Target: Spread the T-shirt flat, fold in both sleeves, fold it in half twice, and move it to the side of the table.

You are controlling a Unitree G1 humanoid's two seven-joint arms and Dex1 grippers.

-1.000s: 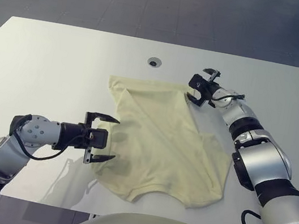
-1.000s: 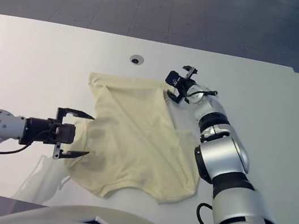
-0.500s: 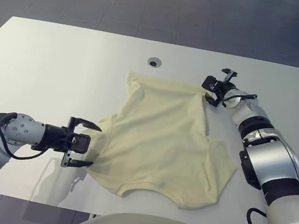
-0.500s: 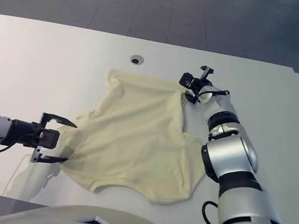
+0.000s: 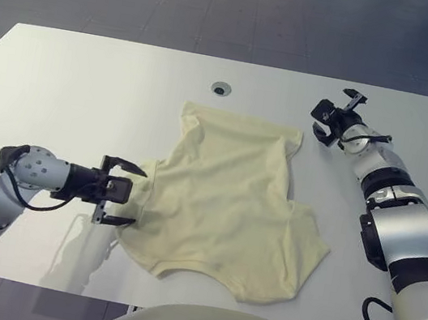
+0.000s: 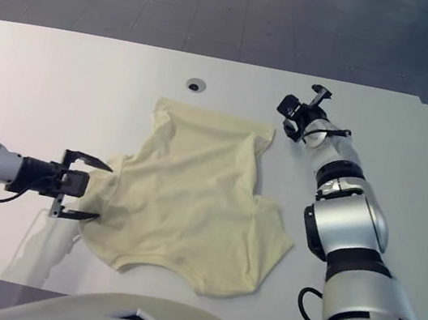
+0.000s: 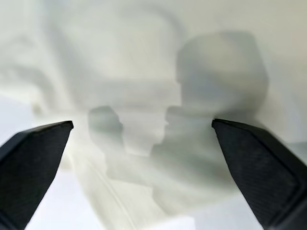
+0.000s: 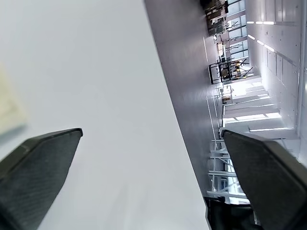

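Right gripper (image 5: 337,118) has released the T-shirt (image 5: 228,199)

Head views: even, diffuse overhead light; matte white tabletop (image 5: 87,81) bright, no glare; grey floor behind dimmer; focus sharp throughout. Soft pale shadow beneath the black two-finger left gripper (image 5: 139,197), falling toward the near edge; gentle shading in creases of the pale yellow cotton T-shirt (image 5: 232,196). Left wrist view: fingertips (image 7: 33,163) blurred; two diffuse shadows on cloth. Right wrist view: right gripper (image 8: 152,132) soft-edged; distant windows blown out.
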